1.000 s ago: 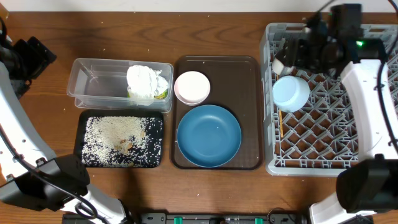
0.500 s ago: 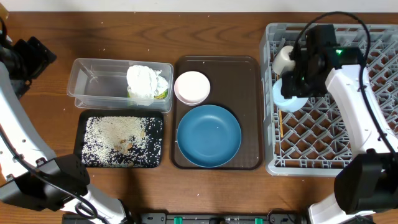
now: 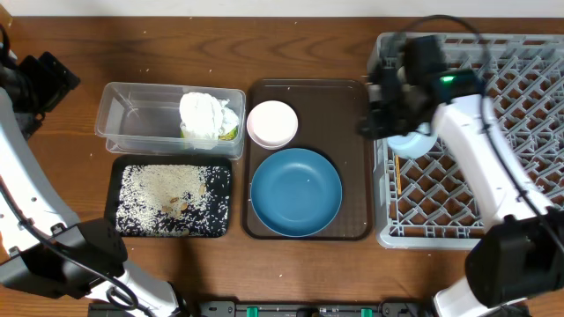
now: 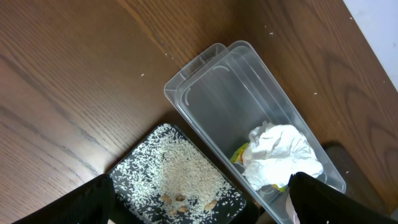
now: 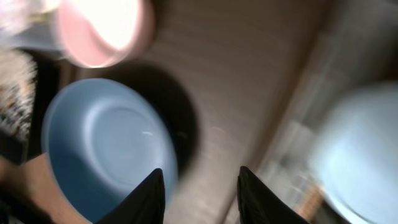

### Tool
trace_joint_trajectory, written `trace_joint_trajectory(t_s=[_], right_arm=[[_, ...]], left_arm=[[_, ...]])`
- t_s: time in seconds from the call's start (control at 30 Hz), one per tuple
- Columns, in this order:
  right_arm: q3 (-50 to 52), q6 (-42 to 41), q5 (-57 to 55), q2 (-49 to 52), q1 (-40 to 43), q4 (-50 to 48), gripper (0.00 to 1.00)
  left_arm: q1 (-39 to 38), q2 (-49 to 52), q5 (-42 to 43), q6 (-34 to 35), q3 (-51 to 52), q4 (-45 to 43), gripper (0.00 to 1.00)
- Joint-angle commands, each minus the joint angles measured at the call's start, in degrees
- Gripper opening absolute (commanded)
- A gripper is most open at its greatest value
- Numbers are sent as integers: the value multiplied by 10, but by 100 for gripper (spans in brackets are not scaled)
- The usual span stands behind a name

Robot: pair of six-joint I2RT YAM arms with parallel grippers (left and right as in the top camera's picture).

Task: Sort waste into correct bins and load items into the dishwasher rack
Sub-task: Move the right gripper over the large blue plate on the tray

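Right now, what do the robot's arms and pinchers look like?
The left arm and right arm have smooth white shells and chunky black joints. A thin black cable loops above the right one, which shows a small green light. The left gripper and right gripper have black fingers.

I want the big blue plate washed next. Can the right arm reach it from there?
Probably yes. The right gripper hangs empty over the brown tray, close beside the dark-blue plate, and nothing sits on the plate.

The dark-blue plate (image 3: 295, 192) and pinkish-white bowl (image 3: 272, 123) sit on the brown tray (image 3: 352, 158). The right gripper (image 3: 372, 123) hangs over the left edge of the rack (image 3: 493, 202).
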State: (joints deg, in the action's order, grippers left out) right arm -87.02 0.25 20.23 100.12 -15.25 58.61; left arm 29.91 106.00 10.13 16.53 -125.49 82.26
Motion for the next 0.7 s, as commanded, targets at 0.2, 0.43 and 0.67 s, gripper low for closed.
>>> trace_joint_trajectory(t_s=[0.2, 0.43, 0.67], right_arm=[[-2, 0, -96, 9, -188, -116, 42], [-2, 23, -204, 46, -280, -199, 43], [-2, 47, -214, 117, -306, -253, 44]], left_arm=[[3, 4, -3, 1, -3, 2, 92], [3, 4, -3, 1, -3, 2, 92], [3, 4, -3, 1, -3, 2, 92]])
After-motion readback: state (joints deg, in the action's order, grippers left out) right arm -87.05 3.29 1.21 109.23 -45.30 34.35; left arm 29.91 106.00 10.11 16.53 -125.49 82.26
